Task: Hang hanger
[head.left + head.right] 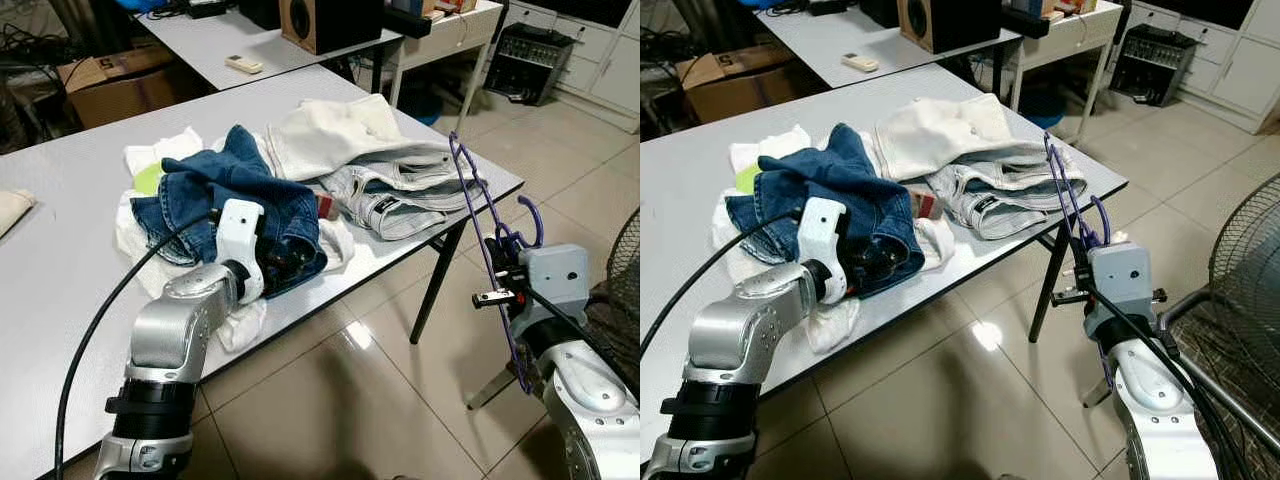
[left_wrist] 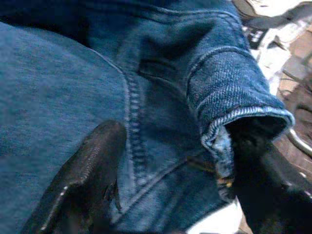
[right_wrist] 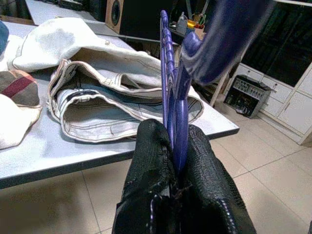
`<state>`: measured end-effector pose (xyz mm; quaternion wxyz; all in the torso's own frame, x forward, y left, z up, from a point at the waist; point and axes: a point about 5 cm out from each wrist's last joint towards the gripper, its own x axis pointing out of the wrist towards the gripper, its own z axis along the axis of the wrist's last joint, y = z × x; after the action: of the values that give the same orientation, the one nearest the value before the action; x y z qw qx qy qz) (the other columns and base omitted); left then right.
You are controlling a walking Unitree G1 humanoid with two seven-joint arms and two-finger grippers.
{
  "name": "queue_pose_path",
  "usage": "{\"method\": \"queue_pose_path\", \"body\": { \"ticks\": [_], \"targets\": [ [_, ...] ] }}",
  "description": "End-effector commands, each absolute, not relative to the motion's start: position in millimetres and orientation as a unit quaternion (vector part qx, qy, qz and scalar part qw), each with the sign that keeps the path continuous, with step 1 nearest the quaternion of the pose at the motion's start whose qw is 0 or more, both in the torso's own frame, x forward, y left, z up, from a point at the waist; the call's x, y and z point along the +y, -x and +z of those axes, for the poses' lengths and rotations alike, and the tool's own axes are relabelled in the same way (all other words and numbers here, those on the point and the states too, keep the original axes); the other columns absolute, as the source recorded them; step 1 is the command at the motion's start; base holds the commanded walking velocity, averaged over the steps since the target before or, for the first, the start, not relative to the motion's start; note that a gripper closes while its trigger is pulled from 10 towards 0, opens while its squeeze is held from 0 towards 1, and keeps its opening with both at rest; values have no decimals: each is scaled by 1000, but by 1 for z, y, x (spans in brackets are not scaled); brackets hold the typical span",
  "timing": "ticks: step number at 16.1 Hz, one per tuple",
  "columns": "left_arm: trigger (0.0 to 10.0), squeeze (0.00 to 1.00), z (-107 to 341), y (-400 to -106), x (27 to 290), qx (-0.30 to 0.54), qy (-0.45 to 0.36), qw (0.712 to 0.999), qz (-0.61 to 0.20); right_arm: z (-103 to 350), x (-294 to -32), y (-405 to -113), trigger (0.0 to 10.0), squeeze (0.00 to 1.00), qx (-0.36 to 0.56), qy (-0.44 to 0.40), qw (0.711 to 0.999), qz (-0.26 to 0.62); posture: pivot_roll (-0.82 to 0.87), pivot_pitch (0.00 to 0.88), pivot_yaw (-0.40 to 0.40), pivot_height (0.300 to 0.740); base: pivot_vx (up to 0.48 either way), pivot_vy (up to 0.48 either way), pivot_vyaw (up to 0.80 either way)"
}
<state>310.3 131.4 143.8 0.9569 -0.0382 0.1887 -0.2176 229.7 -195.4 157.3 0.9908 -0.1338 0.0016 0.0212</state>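
Gripping: the right gripper has its two black fingers pressed together on the purple hanger, clamped on the hanger's thin frame.
Hanger: lower right of the left eye view, held up off the floor just past the table's corner, its hook curling beside the grey wrist block; it stands on edge, tilted, clear of the tabletop.
Left gripper: the left gripper sits at the centre of the left eye view, pushed into the blue jeans; in its wrist view one finger lies on one side of a denim fold and the other on the far side, so the fingers are apart with cloth between them, though whether they actually pinch it is hard to tell in that dark, close view.
Table: a grey table runs from the left edge toward the middle right, its near corner by the hanger.
Clothes: the blue jeans lie on white cloth; to their right, a pale washed pair of jeans is folded under a cream garment.
Background: a second table at the top carries a remote and a speaker; a cardboard box sits upper left.
Floor: beige tiles.
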Motion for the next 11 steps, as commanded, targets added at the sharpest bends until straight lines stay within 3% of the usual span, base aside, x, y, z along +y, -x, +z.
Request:
{"method": "queue_pose_path", "body": {
  "ticks": [1, 7, 11],
  "targets": [
    [0, 0, 144, -310, 134, 186, 26, 960, -207, 162, -195, -228, 10000, 0, -5, 135, 991, 22, -200, 33, 51, 740, 0, 0, 0],
    [0, 0, 155, -313, 126, 144, 53, 963, -219, 162, -194, -230, 10000, 0, -6, 135, 990, 24, -201, 25, 51, 740, 0, 0, 0],
    [0, 0, 157, -308, 116, 128, 1, 956, -264, 162, -195, -230, 10000, 0, -8, 135, 991, 22, -202, 12, 60, 740, 0, 0, 0]
  ]
}}
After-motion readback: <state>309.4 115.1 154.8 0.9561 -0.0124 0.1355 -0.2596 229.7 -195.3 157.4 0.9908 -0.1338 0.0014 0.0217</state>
